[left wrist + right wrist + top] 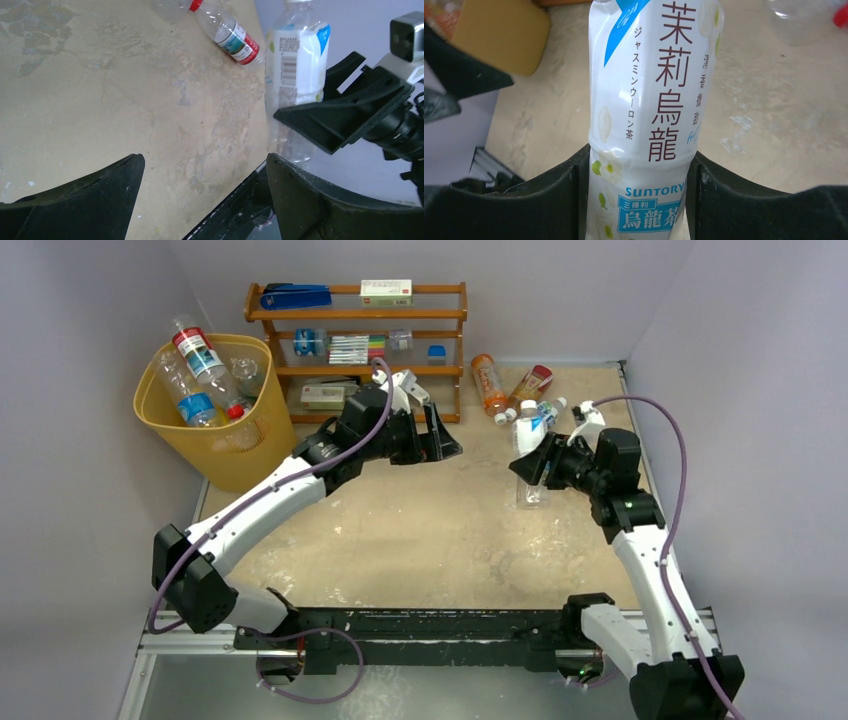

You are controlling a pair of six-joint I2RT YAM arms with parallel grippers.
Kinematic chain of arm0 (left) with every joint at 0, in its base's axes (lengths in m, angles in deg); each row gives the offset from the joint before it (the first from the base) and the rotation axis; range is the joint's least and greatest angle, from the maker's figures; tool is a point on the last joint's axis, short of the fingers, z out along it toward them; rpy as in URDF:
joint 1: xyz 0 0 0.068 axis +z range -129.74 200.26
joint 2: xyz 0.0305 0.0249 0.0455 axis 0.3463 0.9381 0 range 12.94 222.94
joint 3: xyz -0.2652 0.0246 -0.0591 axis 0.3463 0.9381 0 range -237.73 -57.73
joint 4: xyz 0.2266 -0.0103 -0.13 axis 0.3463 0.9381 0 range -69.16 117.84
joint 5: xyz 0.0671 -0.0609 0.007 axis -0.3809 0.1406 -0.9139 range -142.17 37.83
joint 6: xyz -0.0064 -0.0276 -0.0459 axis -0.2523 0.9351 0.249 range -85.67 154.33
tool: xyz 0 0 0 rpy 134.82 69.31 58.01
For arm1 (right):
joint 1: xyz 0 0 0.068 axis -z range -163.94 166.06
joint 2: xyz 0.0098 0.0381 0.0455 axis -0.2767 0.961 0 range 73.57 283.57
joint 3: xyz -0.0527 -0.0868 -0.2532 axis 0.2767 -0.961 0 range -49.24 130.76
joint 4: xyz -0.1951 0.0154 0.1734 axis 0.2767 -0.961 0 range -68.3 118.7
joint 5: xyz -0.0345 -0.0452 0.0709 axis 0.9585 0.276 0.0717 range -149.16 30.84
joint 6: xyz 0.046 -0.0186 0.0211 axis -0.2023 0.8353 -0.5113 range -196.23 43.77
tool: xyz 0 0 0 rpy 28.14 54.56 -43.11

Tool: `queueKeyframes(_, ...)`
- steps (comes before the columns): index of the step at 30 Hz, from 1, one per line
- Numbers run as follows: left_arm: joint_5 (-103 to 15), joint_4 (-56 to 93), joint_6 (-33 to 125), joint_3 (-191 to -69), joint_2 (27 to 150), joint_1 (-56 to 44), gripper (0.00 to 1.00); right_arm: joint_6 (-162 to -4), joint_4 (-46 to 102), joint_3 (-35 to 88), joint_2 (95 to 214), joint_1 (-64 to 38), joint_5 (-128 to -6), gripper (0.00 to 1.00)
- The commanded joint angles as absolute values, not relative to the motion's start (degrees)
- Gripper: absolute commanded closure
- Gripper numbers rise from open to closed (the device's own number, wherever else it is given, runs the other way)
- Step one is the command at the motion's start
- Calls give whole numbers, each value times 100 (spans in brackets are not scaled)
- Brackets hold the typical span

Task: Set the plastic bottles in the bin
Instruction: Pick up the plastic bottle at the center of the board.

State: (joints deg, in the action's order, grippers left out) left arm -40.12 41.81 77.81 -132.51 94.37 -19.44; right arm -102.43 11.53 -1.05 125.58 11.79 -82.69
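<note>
1. Right gripper [537, 464]; right side of the table [420, 540]; fingers [549, 200] closed against both sides of the white-labelled bottle [644, 110], gripping it around the lower part of the label.
2. White-labelled bottle; clear plastic, white cap, white label with dark red characters and a blue corner patch; roughly upright, cap uppermost, clear lower end towards the table; the views do not show whether the base touches the surface; well apart from the bin [195, 455].
3. Left gripper [441, 443]; mid-table, just in front of the wooden rack [355, 315]; jaws spread wide, nothing between them; its wrist view looks across bare tabletop towards the held bottle.
4. Bin; yellow, solid sides; far left corner of the table, beside the rack; contents include a red-labelled bottle [193, 348] standing proud of the rim, a blue-labelled bottle [197, 405], and further clear ones, count uncertain.
5. Bottles lying on the table, far right, behind the right gripper; an orange bottle [488, 383]; a dark red bottle [531, 385] just beside it; a clear bottle [552, 410] near the held one.
6. Wooden rack; brown, several shelves, against the back wall; carries small boxes and a blue stapler [297, 295].
</note>
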Motion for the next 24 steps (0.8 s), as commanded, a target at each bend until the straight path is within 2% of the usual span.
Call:
queueKeyframes(1,-3724,3150,8646,-12998,9122,-1790,8,-9405,1768,67,12398,1013,-9659,68)
queueKeyframes(7,-3497,2489,9091,-12864,9199,-1744,8,-9296,1674,286,12591,521,-9594,67)
queueKeyframes(24,-3503,1772,9621,-12543,9179,-1751,8,-9747,2044,867,13352,-933,-7950,69)
